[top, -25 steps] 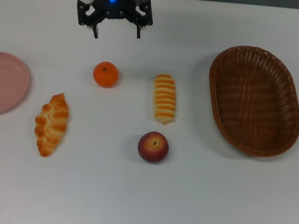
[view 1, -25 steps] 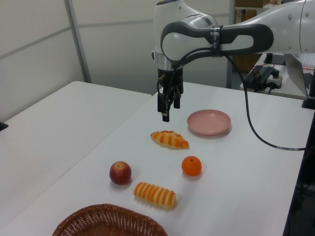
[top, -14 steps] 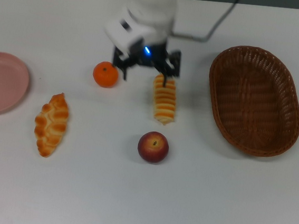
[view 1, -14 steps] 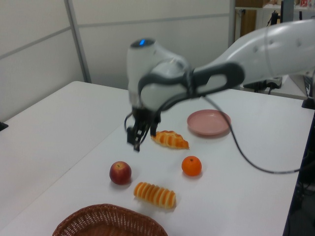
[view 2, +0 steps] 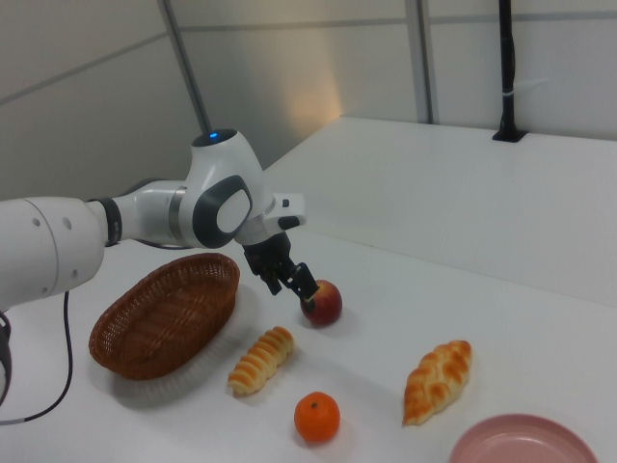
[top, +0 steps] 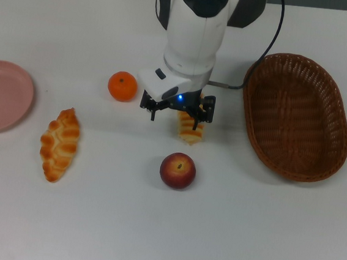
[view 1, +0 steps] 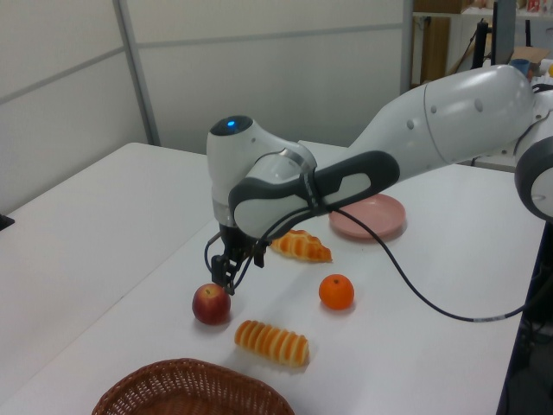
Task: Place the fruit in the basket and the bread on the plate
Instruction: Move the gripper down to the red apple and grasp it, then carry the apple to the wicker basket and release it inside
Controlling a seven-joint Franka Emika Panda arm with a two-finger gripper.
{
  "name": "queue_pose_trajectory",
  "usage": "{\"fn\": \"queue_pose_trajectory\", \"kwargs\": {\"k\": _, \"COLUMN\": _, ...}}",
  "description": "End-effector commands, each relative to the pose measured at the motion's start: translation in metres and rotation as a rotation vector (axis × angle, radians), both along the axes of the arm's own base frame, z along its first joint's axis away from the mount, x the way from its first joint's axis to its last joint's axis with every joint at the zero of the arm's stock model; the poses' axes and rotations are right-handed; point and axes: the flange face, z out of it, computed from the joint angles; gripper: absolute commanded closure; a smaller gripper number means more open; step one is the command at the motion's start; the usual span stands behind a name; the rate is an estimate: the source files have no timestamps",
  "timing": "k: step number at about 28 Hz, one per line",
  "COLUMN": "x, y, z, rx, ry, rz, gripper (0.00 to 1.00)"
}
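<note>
My gripper (top: pixel 174 119) is open and holds nothing. In the top view it covers the far end of the pale striped roll (top: pixel 190 133). In the left view the gripper (view 1: pixel 228 278) hangs just above the dark red fruit (view 1: pixel 211 304), and in the right view the gripper (view 2: pixel 296 282) sits at that fruit's (view 2: pixel 323 302) upper left. The red fruit (top: pixel 177 170), orange mandarin (top: pixel 123 86), striped roll and braided loaf (top: pixel 59 144) all lie on the table. The wicker basket (top: pixel 297 117) at the top view's right and the pink plate (top: pixel 1 96) at the top view's left hold nothing.
The white arm reaches in from the far edge in the top view and hangs over the table's middle, with a black cable trailing toward the basket. The table surface is white.
The arm has swung from the table's far edge, past the mandarin and over the striped roll, and has come down close to the red fruit. The gripper stays open. No object has moved.
</note>
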Motion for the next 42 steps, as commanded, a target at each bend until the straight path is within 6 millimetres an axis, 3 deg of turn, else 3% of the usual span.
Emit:
{"fn": "queue_pose_trajectory", "kwargs": {"k": 1, "x": 0.016, "y": 0.010, "z": -0.023, "rx": -0.051, "ry": -0.027, "rz": -0.019, "gripper": 0.00}}
{"fn": "queue_pose_trajectory", "kwargs": {"k": 10, "x": 0.035, "y": 0.024, "z": -0.051, "rx": -0.096, "ry": -0.034, "rz": 0.006, "gripper": 0.00}}
{"fn": "queue_pose_trajectory", "kwargs": {"k": 17, "x": 0.043, "y": 0.046, "z": -0.060, "rx": -0.102, "ry": -0.084, "rz": 0.044, "gripper": 0.00}}
{"fn": "queue_pose_trajectory", "kwargs": {"k": 30, "x": 0.067, "y": 0.056, "z": -0.073, "rx": -0.142, "ry": -0.185, "rz": 0.053, "gripper": 0.00}}
{"fn": "queue_pose_trajectory", "kwargs": {"k": 36, "x": 0.067, "y": 0.057, "z": -0.112, "rx": -0.226, "ry": -0.160, "rz": 0.109, "gripper": 0.00}}
{"fn": "queue_pose_trajectory", "kwargs": {"k": 38, "x": 0.065, "y": 0.063, "z": -0.123, "rx": -0.232, "ry": -0.146, "rz": 0.122, "gripper": 0.19}}
{"fn": "queue_pose_trajectory", "kwargs": {"k": 39, "x": 0.064, "y": 0.066, "z": -0.123, "rx": -0.230, "ry": -0.146, "rz": 0.125, "gripper": 0.34}}
{"fn": "queue_pose_trajectory", "kwargs": {"k": 41, "x": 0.064, "y": 0.068, "z": -0.121, "rx": -0.225, "ry": -0.148, "rz": 0.120, "gripper": 0.67}}
{"fn": "queue_pose_trajectory", "kwargs": {"k": 42, "x": 0.064, "y": 0.068, "z": -0.117, "rx": -0.218, "ry": -0.157, "rz": 0.092, "gripper": 0.95}}
